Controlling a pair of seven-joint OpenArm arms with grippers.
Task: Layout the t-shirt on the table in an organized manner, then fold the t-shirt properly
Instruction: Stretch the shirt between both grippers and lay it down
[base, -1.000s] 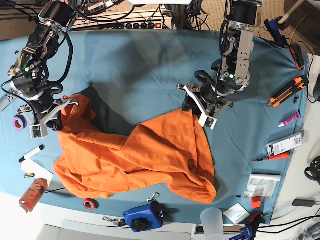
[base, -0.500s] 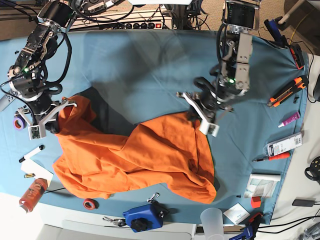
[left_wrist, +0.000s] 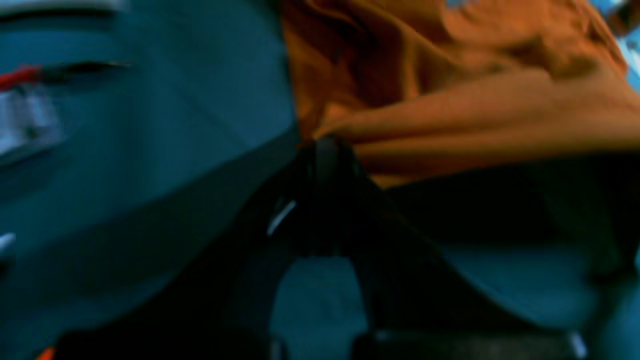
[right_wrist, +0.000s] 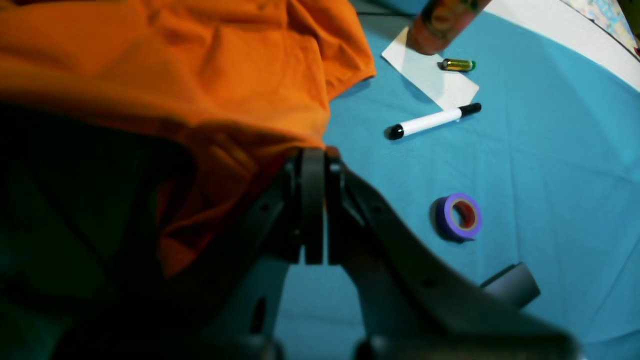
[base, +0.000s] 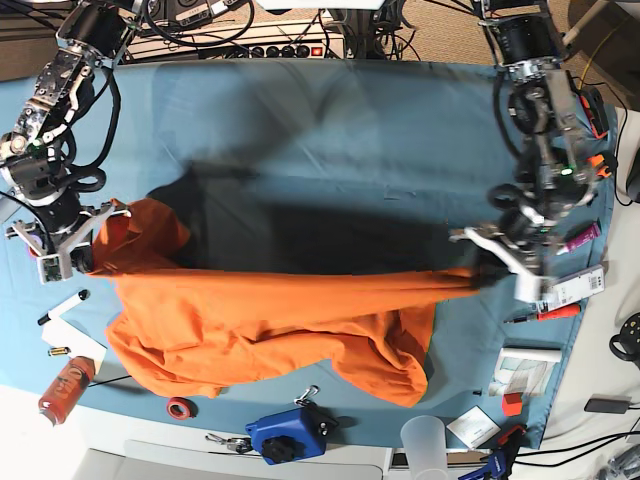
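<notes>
Stretching one t-shirt (base: 270, 320) above the table (base: 330, 130) between two spread arms: left fingers (base: 497, 268) and right fingers (base: 75, 250) both clamping its upper edge, rest sagging onto table.

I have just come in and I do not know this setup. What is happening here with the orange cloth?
A two-armed robot is spreading out an orange t-shirt on the teal table. The left claw and the right claw are each shut on an edge of the shirt, far apart, so the cloth between them is stretched into a raised line. The rest hangs down crumpled. No fold is made yet.
</notes>
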